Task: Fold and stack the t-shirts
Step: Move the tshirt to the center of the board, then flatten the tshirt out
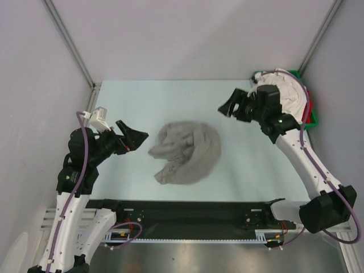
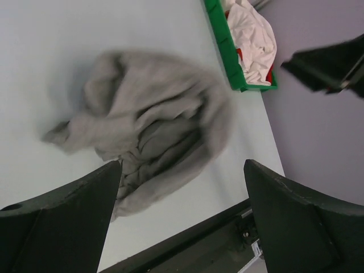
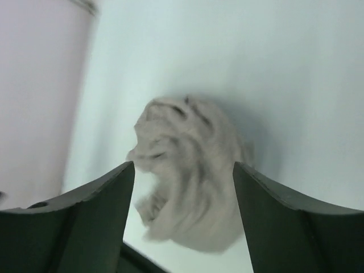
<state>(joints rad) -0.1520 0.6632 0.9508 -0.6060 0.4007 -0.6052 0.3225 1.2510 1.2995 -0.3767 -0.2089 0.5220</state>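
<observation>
1. Grey t-shirt [image 1: 185,152]: lies crumpled in a loose, roundish heap at about the middle of the tabletop [image 1: 256,165], a little nearer the near edge than the far one. Unfolded; the cloth is bunched in ridges, with a twisted end pointing toward the left edge.
2. Left gripper [image 1: 142,141]: jaws spread wide, nothing between them. It hangs just left of the heap, fingertips pointing at it, not touching the cloth. In the left wrist view both fingers [image 2: 62,227] frame the shirt from the near side.
3. Right gripper [image 1: 230,111]: jaws released and apart, empty. It sits above the tabletop toward the far right corner, off the heap's far right side and apart from it. The right wrist view shows the shirt between and beyond the two fingers [image 3: 284,227], with no contact.
4. Green tray [image 1: 311,116]: at the far right corner. It holds the white t-shirts [image 1: 290,94], piled loosely, with the red t-shirt [image 1: 310,105] showing at the right side beneath them.
</observation>
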